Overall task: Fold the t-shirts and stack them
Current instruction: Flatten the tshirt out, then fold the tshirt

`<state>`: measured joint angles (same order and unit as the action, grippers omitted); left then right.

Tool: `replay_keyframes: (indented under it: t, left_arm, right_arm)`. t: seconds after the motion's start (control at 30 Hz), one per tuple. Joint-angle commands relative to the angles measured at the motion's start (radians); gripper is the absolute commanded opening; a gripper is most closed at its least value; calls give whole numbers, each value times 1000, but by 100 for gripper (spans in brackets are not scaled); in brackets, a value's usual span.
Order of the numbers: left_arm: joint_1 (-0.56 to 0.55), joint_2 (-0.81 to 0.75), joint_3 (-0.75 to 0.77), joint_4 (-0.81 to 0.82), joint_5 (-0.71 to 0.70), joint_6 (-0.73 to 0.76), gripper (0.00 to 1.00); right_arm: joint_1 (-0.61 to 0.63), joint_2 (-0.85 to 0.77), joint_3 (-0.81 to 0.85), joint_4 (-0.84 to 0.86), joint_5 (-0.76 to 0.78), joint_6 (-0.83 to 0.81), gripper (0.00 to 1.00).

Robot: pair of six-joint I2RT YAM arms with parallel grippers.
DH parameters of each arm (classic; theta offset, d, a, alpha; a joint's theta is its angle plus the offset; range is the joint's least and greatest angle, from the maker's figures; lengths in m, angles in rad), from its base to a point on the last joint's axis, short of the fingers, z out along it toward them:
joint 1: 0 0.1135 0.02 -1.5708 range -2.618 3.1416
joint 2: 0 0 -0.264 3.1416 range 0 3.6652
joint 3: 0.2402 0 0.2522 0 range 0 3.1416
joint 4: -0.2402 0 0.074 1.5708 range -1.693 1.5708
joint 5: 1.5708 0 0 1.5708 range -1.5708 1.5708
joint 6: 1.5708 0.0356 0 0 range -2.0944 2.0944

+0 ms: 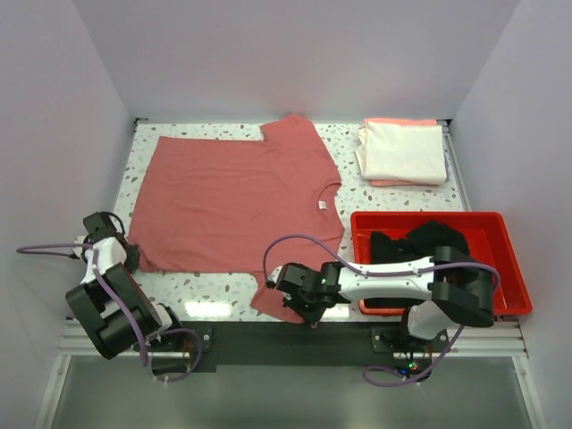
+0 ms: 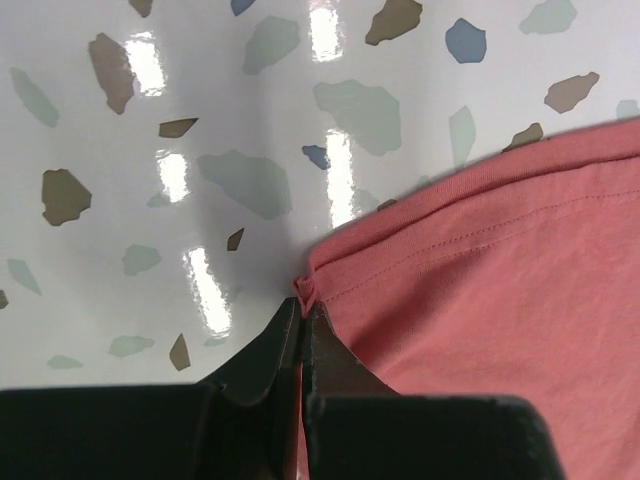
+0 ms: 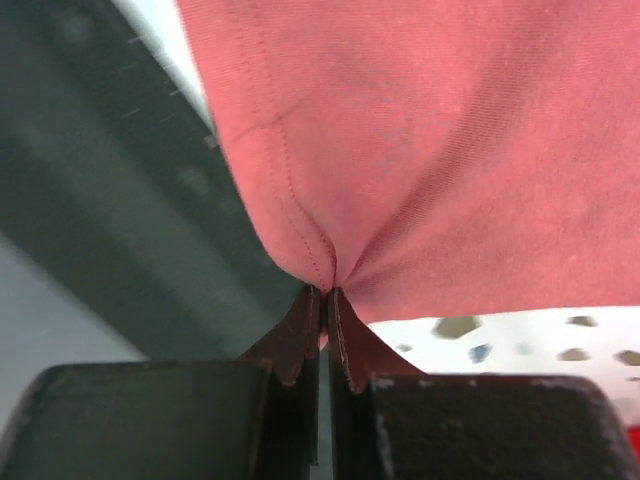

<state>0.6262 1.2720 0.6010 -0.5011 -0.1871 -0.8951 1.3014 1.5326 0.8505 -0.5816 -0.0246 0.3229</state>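
The rose-red t-shirt [image 1: 232,201] lies spread across the speckled surface [image 1: 206,281], hem to the left, collar to the right, and both arms have hold of its near edge. The left gripper [image 2: 302,305] has its fingers [image 2: 262,355] pressed shut on the very corner of the hem, a tiny pinch of cloth bunched at the tips. The right gripper [image 3: 326,298] is clamped on the stitched edge of the near sleeve, and the cloth puckers up from that pinch, so it looks raised off the surface above the dark front rail.

Two grips along one side: that reads as the set-up for carrying the near edge over toward the far side in a lengthwise fold, with the corners pinched so the edge goes over straight.

At the far right, the cream-white t-shirt [image 1: 404,152] sits folded on the peach-pink t-shirt [image 1: 400,121], which shows only as a rim. The black t-shirt [image 1: 420,243] waits crumpled in the red tray [image 1: 514,268]. My guess: about halfway through.
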Motion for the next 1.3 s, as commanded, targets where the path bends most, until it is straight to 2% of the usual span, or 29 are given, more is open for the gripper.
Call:
replay_keyframes:
  t: [0.0, 0.3, 0.6, 0.9, 1.27]
  left_arm:
    - [9, -37, 34, -56, -41, -51, 0]
    - [32, -102, 29, -96, -48, -68, 0]
    - [21, -97, 36, -33, 31, -30, 0]
    - [-124, -22, 166, -76, -20, -80, 0]
    - [-151, 89, 332, -100, -29, -97, 0]
  right_arm:
    - [10, -81, -14, -15, -149, 30, 0]
    - [13, -115, -16, -49, -198, 16, 0]
    - [-4, -161, 77, -77, -28, 39, 0]
    - [-246, -166, 195, -92, -15, -1, 0]
    - [-481, -94, 363, -126, -1, -67, 0]
